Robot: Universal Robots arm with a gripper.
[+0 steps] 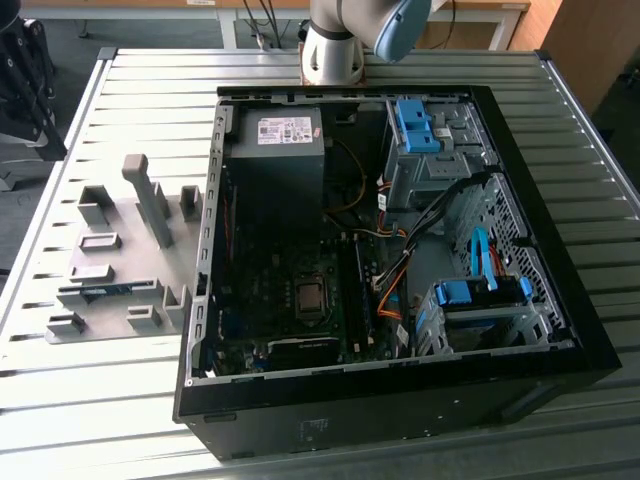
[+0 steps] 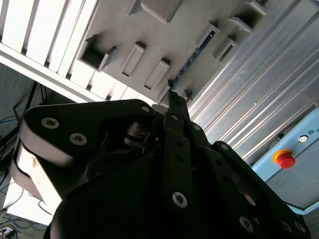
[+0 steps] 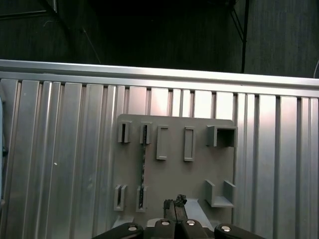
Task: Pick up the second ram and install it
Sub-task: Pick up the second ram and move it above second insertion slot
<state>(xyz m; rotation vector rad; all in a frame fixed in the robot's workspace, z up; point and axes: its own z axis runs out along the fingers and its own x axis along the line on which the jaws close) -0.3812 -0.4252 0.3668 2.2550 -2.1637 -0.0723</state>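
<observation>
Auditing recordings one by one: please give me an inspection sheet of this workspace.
Surface: ribbed metal table carrying a grey holder plate and an open computer case.
Job's things: memory stick standing on edge in the holder plate, not yet picked up.
Clutter: nothing seen.
End effector: shut, empty, facing the holder plate, apart from the memory stick.
Cables: blue lead inside the computer case.
Surroundings: arm base beyond the computer case; red button in the second wrist view.
</observation>
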